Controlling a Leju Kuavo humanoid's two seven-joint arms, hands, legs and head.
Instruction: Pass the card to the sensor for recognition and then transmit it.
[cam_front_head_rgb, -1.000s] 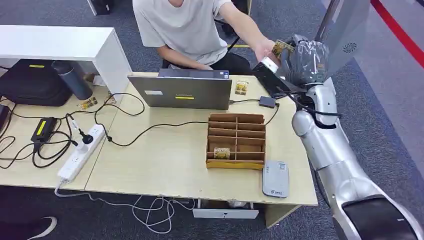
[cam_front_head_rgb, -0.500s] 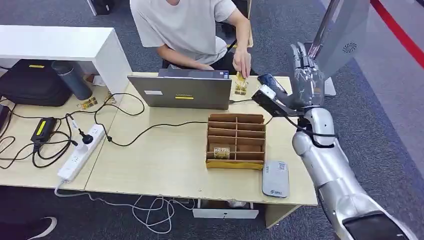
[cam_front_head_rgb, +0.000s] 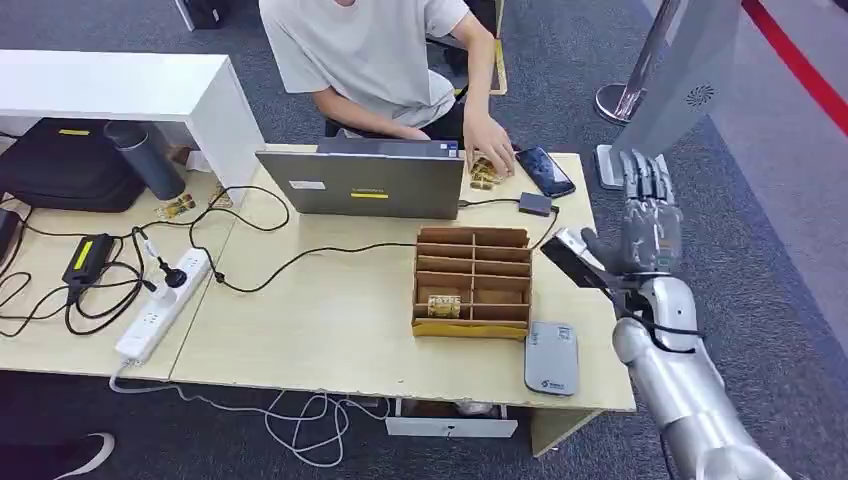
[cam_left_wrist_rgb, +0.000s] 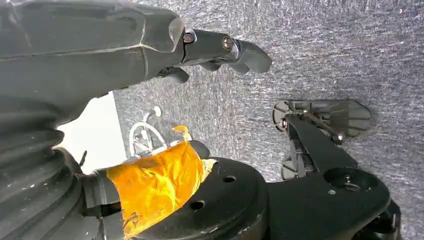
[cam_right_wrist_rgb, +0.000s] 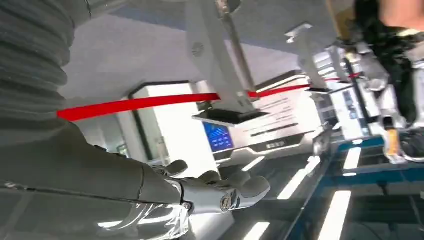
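- Head view: my right robot hand (cam_front_head_rgb: 648, 215) is raised past the right edge of the wooden surface (cam_front_head_rgb: 330, 320), fingers spread, holding nothing. The card (cam_front_head_rgb: 485, 170) lies under a person's hand (cam_front_head_rgb: 492, 150) beside the laptop (cam_front_head_rgb: 365, 185); the grey sensor (cam_front_head_rgb: 551, 357) sits near the front edge. Grey carpet (cam_front_head_rgb: 770, 200) surrounds.
- Left wrist view: my left robot hand (cam_left_wrist_rgb: 220, 47) hangs over carpet, fingers apart, empty.
- Right wrist view: fingers (cam_right_wrist_rgb: 235, 192) extended, a red stripe (cam_right_wrist_rgb: 150, 102) behind.

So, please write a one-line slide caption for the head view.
Empty robot hand raised beside the desk while a person places a card by the laptop.
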